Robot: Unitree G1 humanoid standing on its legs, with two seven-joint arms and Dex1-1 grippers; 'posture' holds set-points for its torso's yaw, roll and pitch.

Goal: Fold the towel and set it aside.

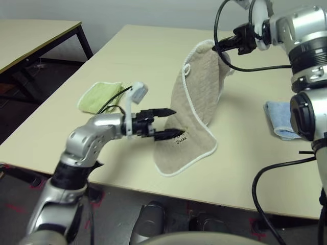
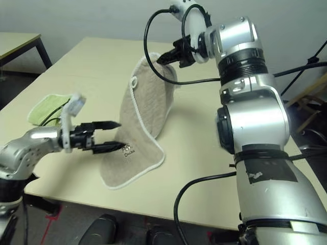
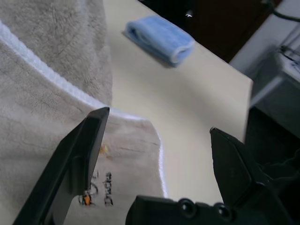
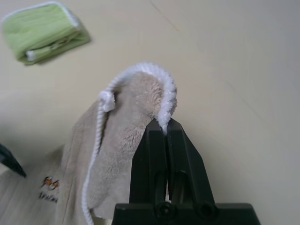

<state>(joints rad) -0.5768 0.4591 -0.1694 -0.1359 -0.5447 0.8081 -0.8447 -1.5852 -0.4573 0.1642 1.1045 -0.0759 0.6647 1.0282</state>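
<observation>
Currently the right gripper (image 2: 162,58) pinches the towel (image 1: 191,109) by its top edge; it hangs below, lower end on the bench (image 1: 153,56). Left gripper (image 1: 170,123) open at the lower corner. Risk: the corner shifts and it closes on nothing.

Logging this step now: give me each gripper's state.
Left gripper: open, holding nothing, at the near end of the towel.
Right gripper: shut on the towel's white edging, holding that corner up.
</observation>
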